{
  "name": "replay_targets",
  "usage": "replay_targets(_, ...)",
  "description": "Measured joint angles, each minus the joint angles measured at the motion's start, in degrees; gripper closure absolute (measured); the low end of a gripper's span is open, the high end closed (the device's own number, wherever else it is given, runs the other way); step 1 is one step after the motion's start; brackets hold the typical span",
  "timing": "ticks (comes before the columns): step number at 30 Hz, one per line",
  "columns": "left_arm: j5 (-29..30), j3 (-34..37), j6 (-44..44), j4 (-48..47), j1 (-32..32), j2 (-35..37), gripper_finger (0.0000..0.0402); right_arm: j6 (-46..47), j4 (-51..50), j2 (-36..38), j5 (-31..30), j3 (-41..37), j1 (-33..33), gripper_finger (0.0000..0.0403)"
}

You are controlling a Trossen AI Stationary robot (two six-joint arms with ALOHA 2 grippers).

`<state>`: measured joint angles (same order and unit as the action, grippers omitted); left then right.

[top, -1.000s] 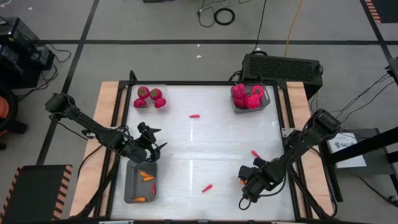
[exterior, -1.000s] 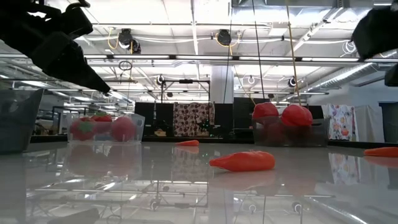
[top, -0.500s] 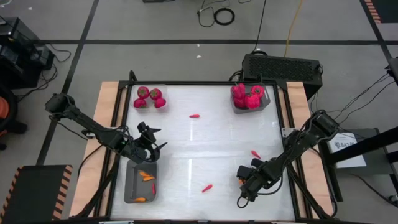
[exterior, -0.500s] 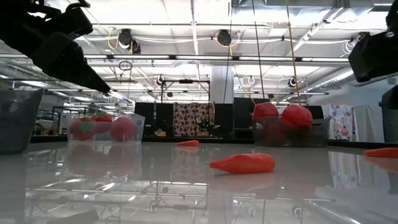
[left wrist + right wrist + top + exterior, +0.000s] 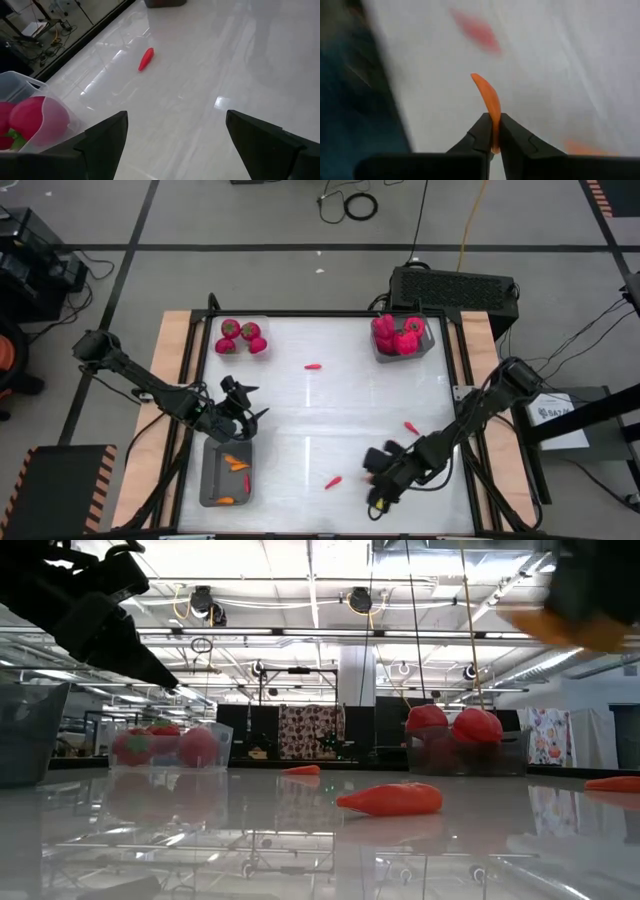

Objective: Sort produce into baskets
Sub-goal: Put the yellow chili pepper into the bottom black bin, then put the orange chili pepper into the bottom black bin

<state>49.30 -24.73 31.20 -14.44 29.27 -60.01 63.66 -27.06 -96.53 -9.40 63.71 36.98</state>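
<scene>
Right gripper [image 5: 494,136] is over the near right part of the worktop [image 5: 330,410], fingers pinched tight on a slim orange chilli [image 5: 489,102] that sticks out past the tips; from above the piece itself is too small to pick out at the gripper. Left gripper [image 5: 243,405] hangs over bare worktop just beyond the far end of the near-left grey tub [image 5: 208,480], fingers spread wide, nothing between them. That tub has a few orange chillies [image 5: 236,462] in it. Far-left clear tub [image 5: 262,328] holds the round red fruits [image 5: 241,338]; far-right grey tub [image 5: 430,345] holds the red peppers [image 5: 397,336]. Loose on the worktop: a red chilli [image 5: 314,366] toward the far side between the two far tubs, another [image 5: 410,426] on the right side near the right arm, and a third [image 5: 332,481] near the front edge, just left of the right gripper. In the low view the front one [image 5: 392,800] lies flat in mid-frame, with a further piece [image 5: 612,783] at the right edge; the orange smear at upper right is probably the held chilli, but it's too blurred to be sure. Left wrist view shows the far chilli [image 5: 145,59] lying well apart from the clear tub's corner [image 5: 30,90].
</scene>
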Motion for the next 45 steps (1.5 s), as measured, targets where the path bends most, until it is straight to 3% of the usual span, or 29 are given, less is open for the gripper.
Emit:
replay_targets(4,0.42,0.0,0.02,0.27,-0.01,0.0,0.0059,-16.21,20.03,-0.37,-15.4,0.52,-1.77,0.0388)
replay_targets(6,0.44,0.0,0.02,0.33,-0.01,0.0,0.0059,-27.11,32.8,-2.15,-19.6,0.6,-2.89,0.0393)
replay_targets(12,1.24,0.0,0.0,0.41,-0.01,0.0,0.0059,-54.57,71.68,-14.72,-19.14,1.1,-7.18,0.0398)
replay_targets(15,2.07,0.0,0.02,0.39,0.01,0.02,0.0059,-59.46,80.77,-23.47,-15.47,5.56,-10.05,0.0395)
replay_targets(21,2.23,0.02,0.02,0.17,-0.01,0.0,0.0059,-60.29,80.03,-40.34,-5.41,24.83,-14.27,0.0395)
replay_targets(24,2.23,0.02,0.02,0.07,-0.01,0.02,0.0059,-60.31,78.79,-47.33,-3.88,35.7,-15.38,0.0395)
replay_targets(32,2.17,0.02,0.0,-0.24,-0.01,0.02,0.0059,-60.33,55.43,-56.01,-3.98,57.1,-17.19,0.0392)
replay_targets(37,2.27,0.02,0.81,-1.61,-0.01,0.02,0.0059,-60.11,46.71,-56.02,-5.44,59.99,-17.17,0.0352)
replay_targets(45,2.52,0.02,1.14,-1.62,0.01,0.02,0.0059,-59.86,45.19,-54.5,-5.54,59.99,-16.85,0.0263)
